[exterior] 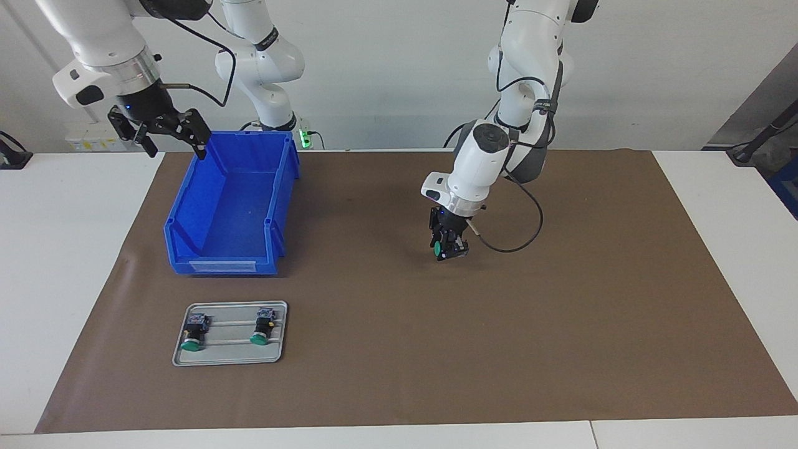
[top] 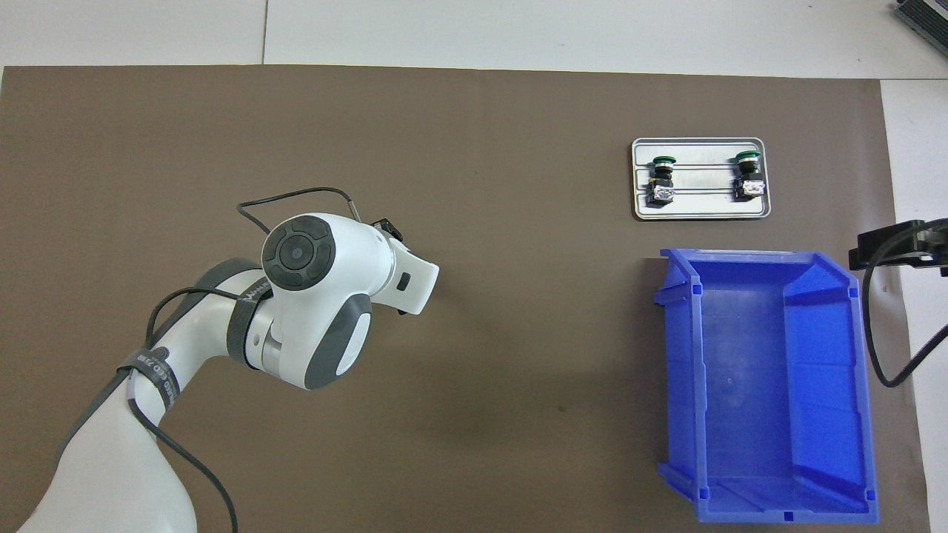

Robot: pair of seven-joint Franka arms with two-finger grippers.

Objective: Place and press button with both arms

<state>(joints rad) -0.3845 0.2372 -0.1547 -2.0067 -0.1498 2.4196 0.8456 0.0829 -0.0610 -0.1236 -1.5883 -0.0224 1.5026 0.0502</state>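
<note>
My left gripper (exterior: 450,248) hangs low over the middle of the brown mat (exterior: 561,324), shut on a button (exterior: 440,249) whose green cap points toward the right arm's end. In the overhead view the white left wrist (top: 333,266) hides this gripper and its button. Two more green-capped buttons (exterior: 194,333) (exterior: 262,327) lie side by side on a grey tray (exterior: 230,357), also seen from overhead as buttons (top: 661,178) (top: 748,176) on the tray (top: 700,213). My right gripper (exterior: 168,134) waits open and empty, raised by the tray-side corner of the blue bin.
An empty blue bin (exterior: 283,187) (top: 863,385) stands on the mat at the right arm's end, nearer to the robots than the tray. White tabletop (exterior: 62,249) borders the mat on both ends.
</note>
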